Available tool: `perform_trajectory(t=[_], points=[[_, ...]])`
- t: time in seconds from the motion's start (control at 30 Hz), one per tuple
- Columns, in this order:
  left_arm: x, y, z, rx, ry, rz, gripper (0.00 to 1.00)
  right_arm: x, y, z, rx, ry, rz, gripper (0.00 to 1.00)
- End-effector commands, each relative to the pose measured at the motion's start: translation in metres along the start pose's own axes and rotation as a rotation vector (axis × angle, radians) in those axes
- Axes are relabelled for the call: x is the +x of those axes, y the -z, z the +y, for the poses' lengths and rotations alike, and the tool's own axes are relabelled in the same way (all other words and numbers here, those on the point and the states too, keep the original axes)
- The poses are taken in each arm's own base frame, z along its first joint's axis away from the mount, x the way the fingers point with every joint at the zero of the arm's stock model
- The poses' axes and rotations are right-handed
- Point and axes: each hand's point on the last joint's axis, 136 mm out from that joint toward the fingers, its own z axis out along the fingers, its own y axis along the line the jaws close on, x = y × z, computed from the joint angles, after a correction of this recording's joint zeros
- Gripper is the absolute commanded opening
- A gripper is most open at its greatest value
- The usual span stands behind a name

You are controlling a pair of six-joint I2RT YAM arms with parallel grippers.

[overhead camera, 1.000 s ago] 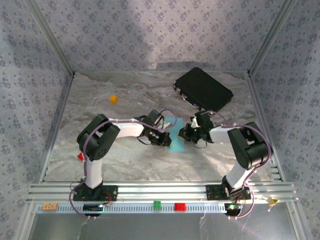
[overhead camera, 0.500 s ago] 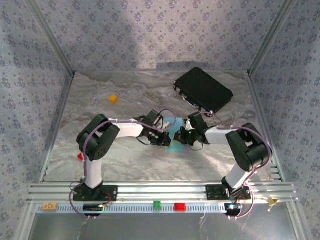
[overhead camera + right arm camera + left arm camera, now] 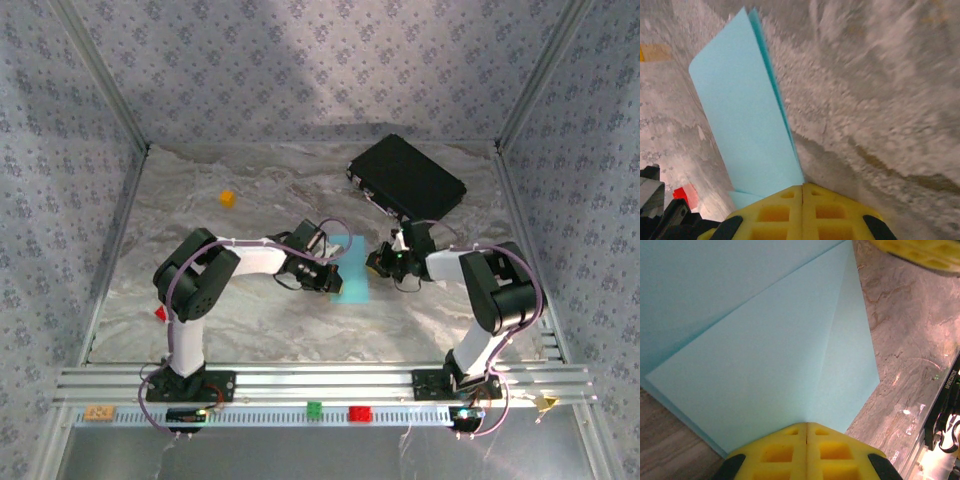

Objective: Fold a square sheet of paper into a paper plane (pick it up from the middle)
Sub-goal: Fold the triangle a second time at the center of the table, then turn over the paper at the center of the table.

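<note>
The square sheet of paper (image 3: pixel 350 270) is light blue and lies folded into a narrow strip at the table's middle. In the left wrist view the paper (image 3: pixel 765 340) shows a diagonal crease and an overlapping flap. My left gripper (image 3: pixel 330 276) is shut, and its yellow tips (image 3: pixel 806 426) rest on the paper's left part. My right gripper (image 3: pixel 378 263) is also shut, at the strip's right edge. In the right wrist view the paper (image 3: pixel 747 125) shows doubled layers that end just left of the closed tips (image 3: pixel 803 186). No paper plane shape shows.
A black rectangular case (image 3: pixel 406 180) lies at the back right, close behind the right arm. A tiny orange cube (image 3: pixel 227 198) sits at the back left. A red block (image 3: pixel 160 313) lies by the left arm's base. Green (image 3: pixel 314 409) and red (image 3: pixel 359 413) bricks sit on the front rail.
The right gripper slid left over the paper half a second ago, then drew back to its right edge, uncovering more of the strip. The left arm stayed put.
</note>
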Motion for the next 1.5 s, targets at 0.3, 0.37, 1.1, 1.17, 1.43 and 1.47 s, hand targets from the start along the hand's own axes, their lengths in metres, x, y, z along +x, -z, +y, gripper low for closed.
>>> perform_trajectory(t=[0.3, 0.37, 1.1, 1.17, 1.43, 1.47], points=[[-0.023, 0.029, -0.029, -0.008, -0.005, -0.037, 0.07, 0.020, 0.030, 0.003, 0.058, 0.047, -0.043, 0.04], [-0.030, 0.032, -0.029, -0.019, -0.017, -0.045, 0.10, 0.026, 0.032, 0.004, 0.054, 0.046, -0.043, 0.04], [-0.014, 0.004, 0.032, -0.163, 0.038, 0.028, 0.02, 0.087, 0.035, 0.006, 0.111, 0.107, 0.077, 0.30], [-0.012, 0.003, 0.033, -0.156, 0.045, 0.030, 0.02, 0.090, 0.034, 0.006, 0.115, 0.109, 0.088, 0.33], [-0.011, 0.002, 0.031, -0.151, 0.041, 0.030, 0.01, 0.092, 0.028, -0.002, 0.162, 0.098, 0.098, 0.38], [-0.010, 0.002, 0.032, -0.152, 0.042, 0.031, 0.01, 0.092, 0.028, -0.004, 0.168, 0.095, 0.095, 0.39]])
